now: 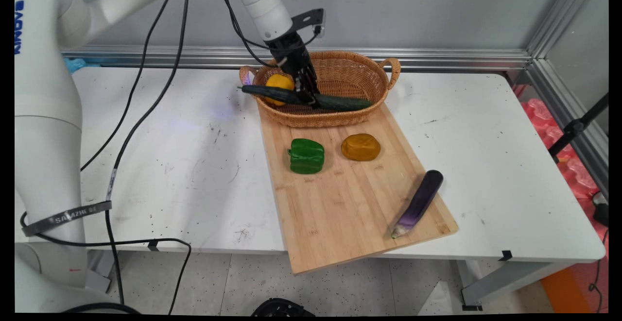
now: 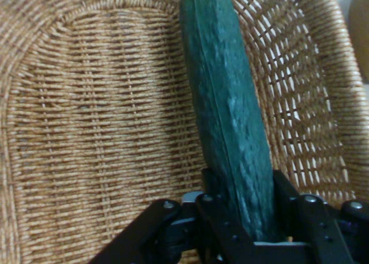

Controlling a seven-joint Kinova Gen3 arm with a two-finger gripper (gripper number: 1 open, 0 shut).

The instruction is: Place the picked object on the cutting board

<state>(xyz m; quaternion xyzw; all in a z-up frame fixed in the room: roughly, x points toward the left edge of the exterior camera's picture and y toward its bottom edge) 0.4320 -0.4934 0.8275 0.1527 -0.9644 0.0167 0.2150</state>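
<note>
A black two-finger gripper (image 1: pixel 307 98) reaches down into a woven wicker basket (image 1: pixel 340 71) at the twelve o'clock end of a pale wooden cutting board (image 1: pixel 350 199), and its jaws are clamped across the middle of a long dark green cucumber (image 1: pixel 340 102). The cucumber lies nearly level inside the basket, its nine o'clock tip poking out over the rim. In the hand view the cucumber (image 2: pixel 230 120) runs up from between the jaws, its skin ridged and finely bumpy, against tight straw-coloured weave. A round yellow-orange fruit (image 1: pixel 278 83) sits in the basket just behind the cucumber, at the gripper's nine o'clock. So two items are in the basket, one not yet released, and three rest on the board: a blocky, glossy green bell pepper (image 1: pixel 306 156), a lumpy brown-orange potato-like piece (image 1: pixel 360 147) at its three o'clock, and a smooth purple eggplant (image 1: pixel 419 203) slanting near the board's four o'clock corner.
</note>
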